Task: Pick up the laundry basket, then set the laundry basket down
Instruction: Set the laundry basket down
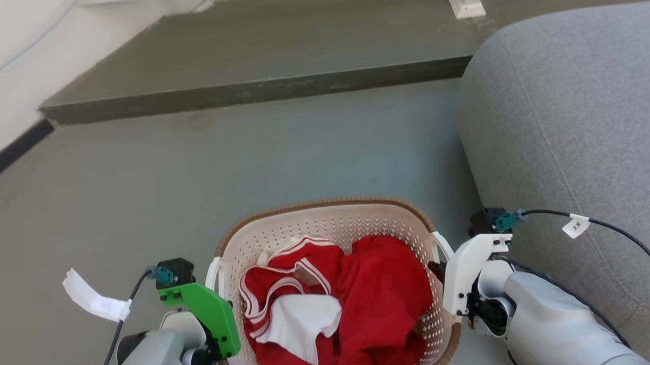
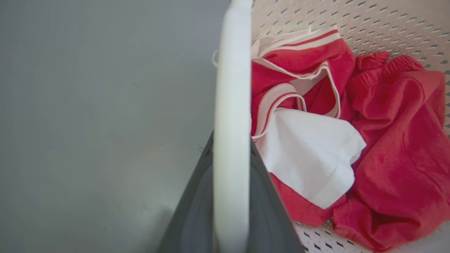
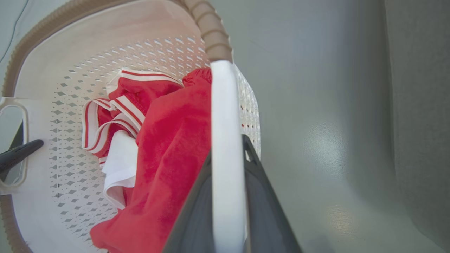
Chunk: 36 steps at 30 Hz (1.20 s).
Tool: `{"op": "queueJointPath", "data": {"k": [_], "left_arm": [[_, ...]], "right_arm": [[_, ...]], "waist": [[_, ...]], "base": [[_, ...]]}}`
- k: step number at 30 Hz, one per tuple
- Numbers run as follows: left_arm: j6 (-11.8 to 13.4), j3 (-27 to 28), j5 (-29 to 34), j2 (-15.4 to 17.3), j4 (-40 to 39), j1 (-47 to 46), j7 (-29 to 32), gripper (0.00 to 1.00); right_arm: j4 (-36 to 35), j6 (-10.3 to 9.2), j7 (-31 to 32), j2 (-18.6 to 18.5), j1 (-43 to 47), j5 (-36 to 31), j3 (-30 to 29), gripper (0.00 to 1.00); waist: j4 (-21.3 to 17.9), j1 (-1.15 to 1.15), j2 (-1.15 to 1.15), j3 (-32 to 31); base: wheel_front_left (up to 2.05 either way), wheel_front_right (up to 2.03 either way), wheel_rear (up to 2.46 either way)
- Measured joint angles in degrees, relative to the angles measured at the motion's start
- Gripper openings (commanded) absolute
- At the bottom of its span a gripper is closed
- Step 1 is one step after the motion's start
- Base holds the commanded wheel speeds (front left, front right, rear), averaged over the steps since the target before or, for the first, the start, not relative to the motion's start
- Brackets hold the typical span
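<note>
The laundry basket (image 1: 326,205) is cream and perforated, with a brown woven-look rim, and shows at the bottom middle of the head view. Red clothes (image 1: 383,294) and a white cloth (image 1: 303,324) lie in it. My left gripper (image 2: 232,147) is shut on the basket's white left handle (image 2: 232,88), its dark fingers either side of the bar. My right gripper (image 3: 228,147) is shut on the white right handle (image 3: 225,105). In the head view the left gripper (image 1: 218,337) sits under a green mount and the right gripper (image 1: 439,273) under a white mount, at the basket's two sides.
A grey sofa (image 1: 572,141) stands close on the right of the basket. A raised dark step (image 1: 246,93) crosses the floor ahead, with a white post (image 1: 467,2) on it. A pale wall with a dark baseboard (image 1: 10,153) runs along the left.
</note>
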Motion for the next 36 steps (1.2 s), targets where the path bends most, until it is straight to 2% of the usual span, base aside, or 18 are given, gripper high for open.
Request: {"op": "queueJointPath", "data": {"k": [16, 36], "left_arm": [[0.43, 0.56, 0.92, 1.05, -0.26, -7.79, -4.63, 0.00], [1.35, 1.66, 1.97, 1.44, -0.73, -19.09, -8.86, 0.00]], "right_arm": [[-1.62, -0.49, -2.11, -0.37, -8.28, -0.10, 0.54, 0.00], [-1.77, -0.51, -7.10, -1.36, -19.83, -2.19, 1.14, 0.00]], "waist": [[-0.74, 0.01, 0.00, 10.89], [-1.27, 0.02, 0.00, 27.98]], "base": [[0.00, 0.00, 0.00], [0.00, 0.00, 0.00]]}}
